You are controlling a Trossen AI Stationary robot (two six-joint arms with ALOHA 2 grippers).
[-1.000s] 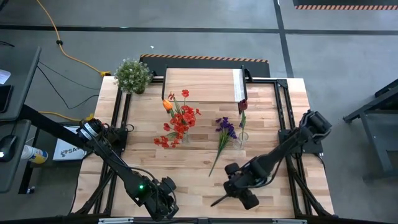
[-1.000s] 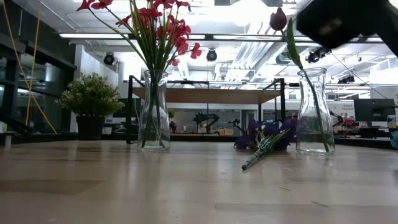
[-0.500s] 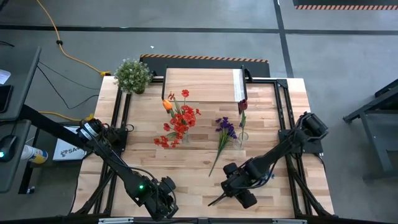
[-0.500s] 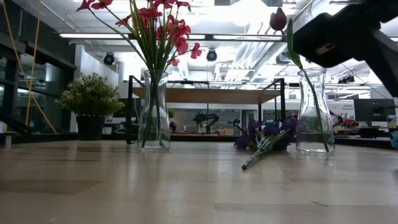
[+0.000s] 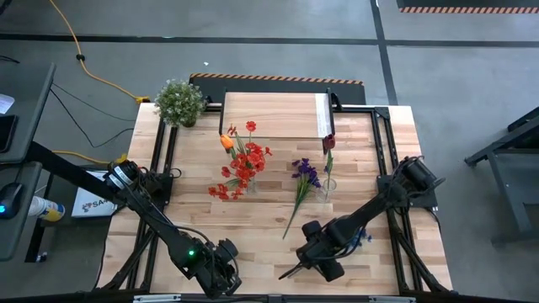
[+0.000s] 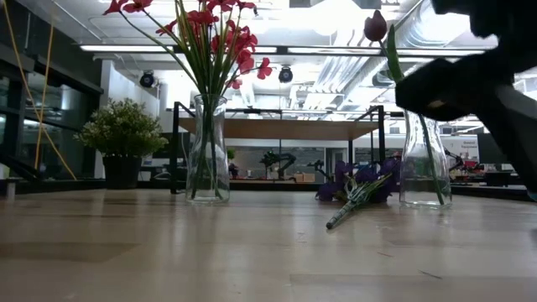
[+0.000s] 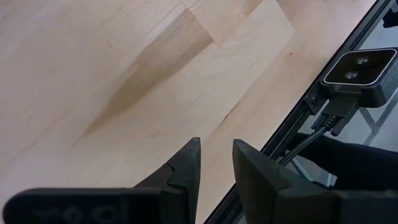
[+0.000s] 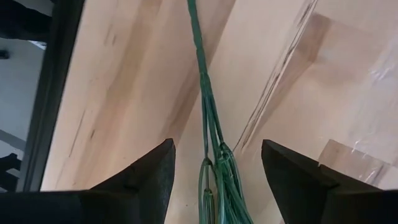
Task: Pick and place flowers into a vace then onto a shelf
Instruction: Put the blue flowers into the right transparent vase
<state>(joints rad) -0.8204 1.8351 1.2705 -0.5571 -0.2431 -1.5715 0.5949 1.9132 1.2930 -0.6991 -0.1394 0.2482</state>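
A grey concrete floor with a yellow cable surrounds my pale wood surface (image 5: 185, 215), and beyond it the level view shows a bright workshop with ceiling lights. At the far edge of the surface stands the shelf (image 5: 274, 114), its light plank top carrying a white strip at one end, and nothing rests on it. Near the far left corner sits a bushy potted plant (image 5: 178, 102). Toward the middle, one glass vase (image 6: 208, 149) holds the red flowers (image 5: 242, 164) with an orange tulip (image 5: 226, 141) among them, upright and fanned. To its right a second glass vase (image 6: 421, 151) holds a single dark red rosebud (image 6: 375, 26) on a leaning stem. Between the two vases, just beside the second, the purple bunch (image 5: 305, 173) lies flat on the wood, its long green stem (image 5: 292, 217) running toward the near edge. My right pincer (image 5: 296, 269) hangs over the stem of a blue bunch, fingers (image 8: 140, 180) spread wide apart with the green stem passing between them and not touching either one; a bit of blue (image 5: 364, 238) shows beside that arm. My left pincer (image 5: 221, 282) waits low at the near edge of the surface, its fingers (image 7: 186, 168) drawn close with only a thin gap, holding nothing
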